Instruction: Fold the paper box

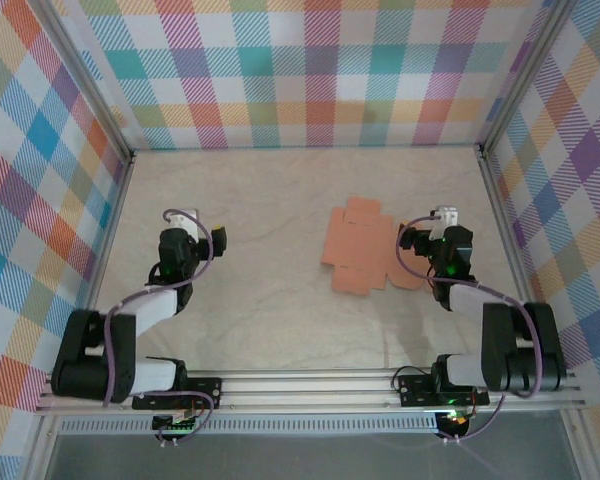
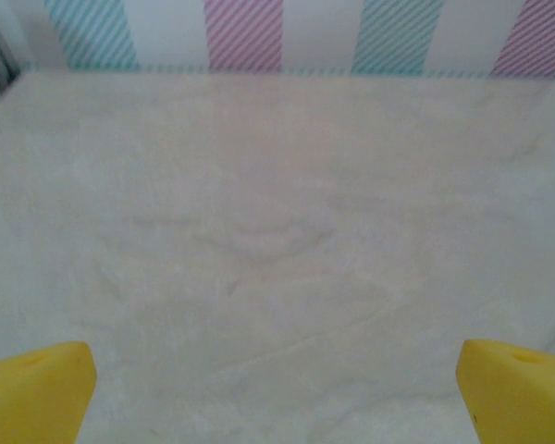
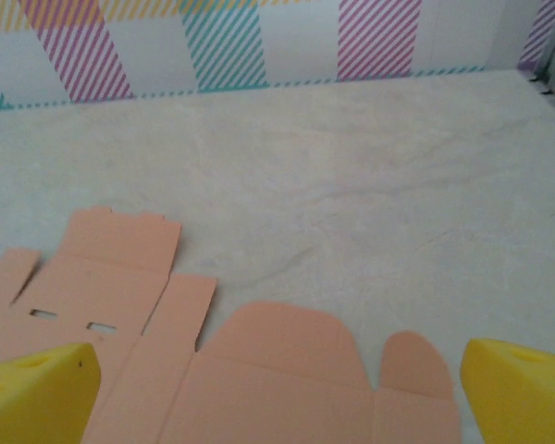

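The paper box (image 1: pixel 365 250) is an unfolded flat sheet on the table (image 1: pixel 280 320), just beside the right gripper (image 1: pixel 442 225) on its left, with its near right edge running under that gripper; it is well apart from the left gripper (image 1: pixel 185 222), far off to that gripper's right. The top view gives this layout and both arms, but the sheet's detail is too small there. In the right wrist view, the paper box (image 3: pixel 259 370) lies just ahead of and below the right gripper (image 3: pixel 277 393). It shows crease lines, two small slots ahead and to the left, and rounded flaps between the yellow fingers (image 3: pixel 37 393), which are spread wide and grasp nothing. They do not touch the sheet. In the left wrist view, the left gripper (image 2: pixel 277 393) is likewise released, its fingers (image 2: pixel 32 393) far apart over bare table (image 2: pixel 277 231).
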Controlling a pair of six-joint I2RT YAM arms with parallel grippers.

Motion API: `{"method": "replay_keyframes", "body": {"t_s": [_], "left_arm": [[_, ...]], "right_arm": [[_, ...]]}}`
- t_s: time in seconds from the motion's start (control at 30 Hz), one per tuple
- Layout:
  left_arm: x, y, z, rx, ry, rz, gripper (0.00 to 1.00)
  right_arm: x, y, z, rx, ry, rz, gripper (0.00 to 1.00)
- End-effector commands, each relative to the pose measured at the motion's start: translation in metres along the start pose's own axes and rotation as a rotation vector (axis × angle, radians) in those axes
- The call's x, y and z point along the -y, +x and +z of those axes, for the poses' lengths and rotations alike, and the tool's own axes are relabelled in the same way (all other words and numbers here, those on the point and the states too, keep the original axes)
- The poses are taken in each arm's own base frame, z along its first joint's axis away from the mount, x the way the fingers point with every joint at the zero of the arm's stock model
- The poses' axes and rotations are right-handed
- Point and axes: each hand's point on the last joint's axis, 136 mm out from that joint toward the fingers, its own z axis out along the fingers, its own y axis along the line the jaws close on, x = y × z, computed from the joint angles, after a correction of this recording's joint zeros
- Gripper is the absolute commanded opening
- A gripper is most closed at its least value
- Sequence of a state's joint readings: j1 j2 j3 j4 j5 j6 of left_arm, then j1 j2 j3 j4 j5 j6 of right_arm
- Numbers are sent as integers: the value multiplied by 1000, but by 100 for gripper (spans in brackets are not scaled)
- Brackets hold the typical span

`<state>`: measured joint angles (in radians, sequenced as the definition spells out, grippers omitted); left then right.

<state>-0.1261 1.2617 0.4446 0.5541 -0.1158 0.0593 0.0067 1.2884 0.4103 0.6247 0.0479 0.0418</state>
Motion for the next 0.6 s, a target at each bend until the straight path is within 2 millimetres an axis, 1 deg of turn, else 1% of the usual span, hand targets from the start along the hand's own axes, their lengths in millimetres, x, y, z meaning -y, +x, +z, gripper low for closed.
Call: {"method": "replay_keyframes", "body": {"t_s": [0.0,0.07,0.23,0.33,0.4,0.57], "left_arm": [[15,-17,-12,-7,16,51,100],[32,-24,-17,2,62,58,100],[88,-40,-30,21,207,74,100],[114,-46,-37,22,279,62,100],[123,-46,-39,27,295,57,100],[131,-47,-32,21,304,45,100]], "right_arm": [[3,0,-9,-98,35,86,100],[-5,0,-13,-169,2,167,100],[-52,15,-17,-415,-203,418,100],[-85,28,-14,-522,-310,478,100],[-103,38,-10,-569,-339,451,100],[-132,63,2,-655,-343,416,100]]}}
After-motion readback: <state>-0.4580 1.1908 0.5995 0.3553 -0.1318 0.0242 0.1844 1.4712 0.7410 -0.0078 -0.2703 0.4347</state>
